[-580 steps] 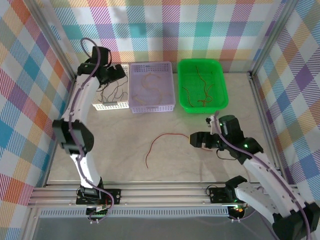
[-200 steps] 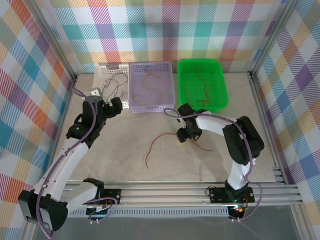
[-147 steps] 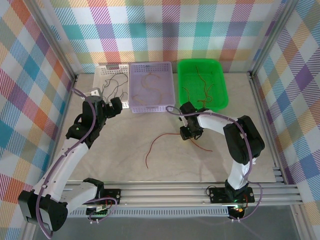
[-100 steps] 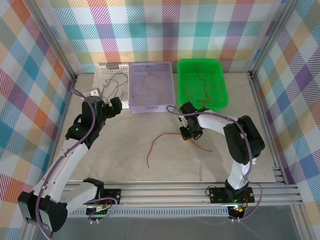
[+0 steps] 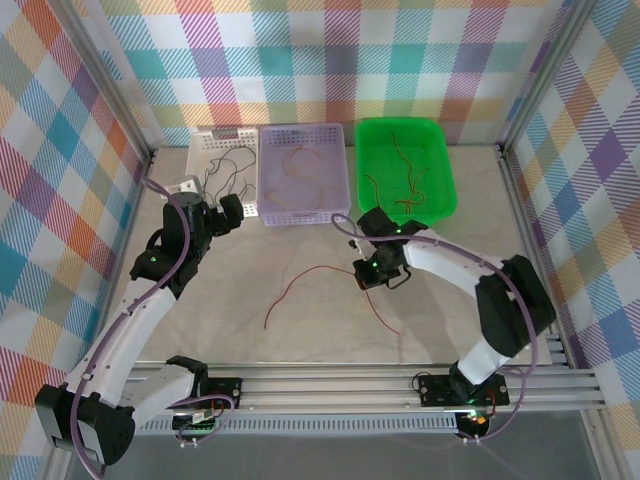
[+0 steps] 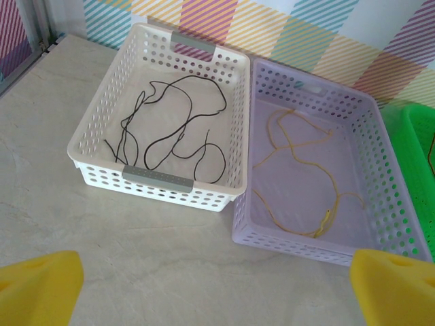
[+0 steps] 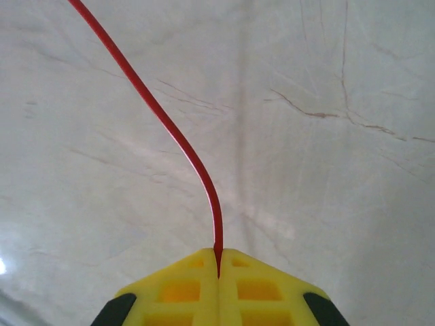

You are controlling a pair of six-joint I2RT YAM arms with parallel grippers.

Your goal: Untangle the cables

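One red cable [image 5: 322,270] lies curved across the middle of the table. My right gripper [image 5: 363,277] is shut on it partway along, with a tail trailing toward the front. In the right wrist view the yellow fingers [image 7: 170,292] of that gripper [image 7: 218,266] pinch the red cable [image 7: 171,132], which rises away over the pale tabletop. Black cables [image 6: 170,129] lie in the white basket [image 6: 160,178], yellow ones [image 6: 306,170] in the purple basket [image 6: 306,246], and more red ones [image 5: 405,175] in the green basket [image 5: 440,210]. My left gripper [image 5: 232,211] hangs open before the white basket, nothing between its fingers [image 6: 41,285].
The three baskets stand side by side along the back of the table, white [image 5: 205,150], purple [image 5: 305,217] and green. Aluminium frame rails [image 5: 320,385] run along the front and sides, with checked curtain walls behind.
My right gripper has shut on the red cable and shifted slightly; the cable's free end has slid left and forward. The right arm's elbow has swung out to the right. The left arm is still.
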